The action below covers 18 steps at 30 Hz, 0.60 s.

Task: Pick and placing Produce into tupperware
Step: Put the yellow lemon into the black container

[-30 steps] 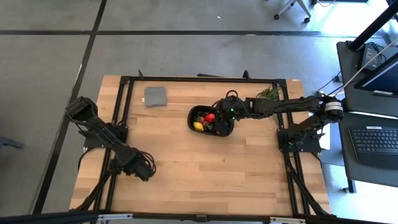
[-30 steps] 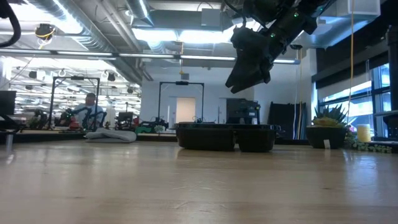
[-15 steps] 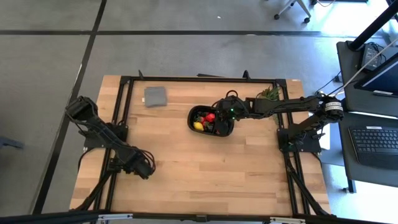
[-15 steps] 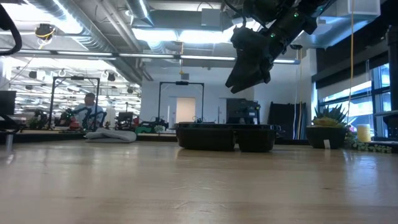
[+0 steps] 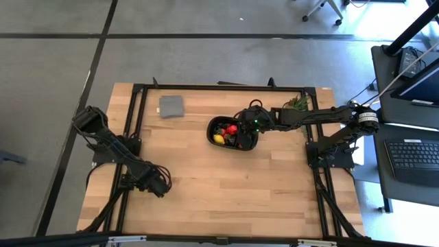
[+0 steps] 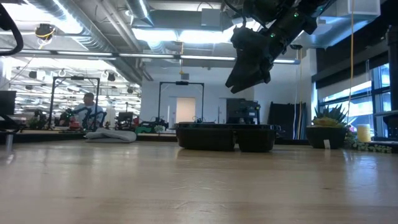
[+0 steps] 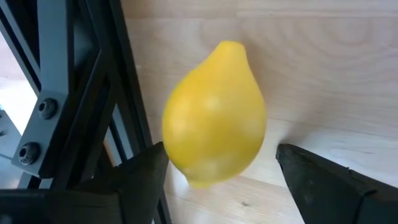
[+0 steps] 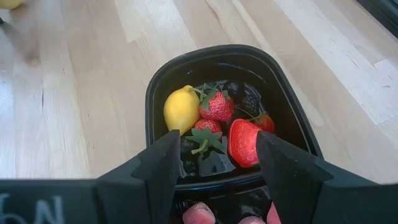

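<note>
Wooden table (image 5: 226, 185): black tray (image 5: 232, 133) mid-table, already holding lemon (image 8: 181, 109), strawberries (image 8: 216, 106), berries. Right gripper (image 8: 214, 163) hovers above tray, spread wide, empty. Left gripper (image 7: 217, 171) parted around last lemon (image 7: 214, 121); grasp unconfirmed.

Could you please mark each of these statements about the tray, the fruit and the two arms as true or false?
1. The black tray already holds a lemon and strawberries. True.
2. The left tool has a strawberry between its open fingers. False: a yellow lemon sits there, above the wooden table.
3. The right tool hangs over the tray. True: the low view shows it raised above the tray.
4. The tray sits at the left near corner of the table. False: it is right of centre, toward the far side.
5. The grey square piece lies inside the tray. False: it lies apart, left of the tray.
</note>
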Each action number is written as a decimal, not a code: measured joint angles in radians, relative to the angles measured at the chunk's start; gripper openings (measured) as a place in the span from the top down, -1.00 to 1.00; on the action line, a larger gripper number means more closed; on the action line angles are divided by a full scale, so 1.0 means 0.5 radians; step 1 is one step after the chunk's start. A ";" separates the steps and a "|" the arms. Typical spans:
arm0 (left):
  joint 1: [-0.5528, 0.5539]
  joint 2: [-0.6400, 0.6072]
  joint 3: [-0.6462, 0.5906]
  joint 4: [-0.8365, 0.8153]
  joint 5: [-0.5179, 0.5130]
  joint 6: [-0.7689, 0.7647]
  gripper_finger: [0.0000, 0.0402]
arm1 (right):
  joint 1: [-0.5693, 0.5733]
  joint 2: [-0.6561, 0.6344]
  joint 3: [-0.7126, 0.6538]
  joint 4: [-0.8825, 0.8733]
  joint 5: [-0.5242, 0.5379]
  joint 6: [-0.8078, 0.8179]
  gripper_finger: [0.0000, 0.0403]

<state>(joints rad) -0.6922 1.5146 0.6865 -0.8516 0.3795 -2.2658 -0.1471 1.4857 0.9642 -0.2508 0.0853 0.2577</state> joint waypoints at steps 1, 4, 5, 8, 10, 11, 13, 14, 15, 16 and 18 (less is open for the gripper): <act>0.000 0.000 0.000 0.000 -0.003 0.000 -0.49 | -0.001 0.000 0.000 0.000 0.000 -0.001 -0.06; 0.000 0.000 0.000 -0.002 -0.006 0.000 -0.47 | 0.000 0.000 0.000 0.000 0.000 -0.001 -0.06; 0.000 0.000 -0.001 -0.007 -0.007 0.000 -0.46 | -0.001 0.000 0.000 0.000 0.000 -0.001 -0.06; 0.001 0.002 -0.001 -0.031 -0.016 0.000 -0.44 | -0.001 0.000 0.000 0.000 0.000 -0.005 -0.06; 0.001 0.002 -0.001 -0.037 -0.018 0.000 -0.44 | -0.001 0.000 0.000 0.000 0.000 -0.005 -0.06; 0.001 0.002 -0.001 -0.039 -0.019 0.003 -0.45 | 0.000 0.000 0.000 0.000 0.000 -0.007 -0.06; 0.001 0.002 -0.002 -0.044 -0.019 0.044 -0.46 | 0.000 0.000 0.000 0.000 0.000 -0.008 -0.06; 0.001 0.002 -0.002 -0.047 -0.020 0.063 -0.46 | -0.001 0.000 0.000 0.000 0.000 -0.008 -0.06; 0.001 0.002 -0.002 -0.053 -0.021 0.082 -0.46 | -0.001 0.000 0.000 0.000 0.000 -0.009 -0.06; 0.001 0.002 -0.002 -0.061 -0.027 0.095 -0.45 | -0.001 0.000 0.000 0.000 0.000 -0.009 -0.06; 0.000 0.002 -0.003 -0.078 -0.054 0.103 -0.44 | 0.000 0.000 0.000 0.000 0.000 -0.009 -0.06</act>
<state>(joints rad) -0.6920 1.5158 0.6848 -0.8904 0.3526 -2.2143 -0.1472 1.4857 0.9642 -0.2508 0.0853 0.2531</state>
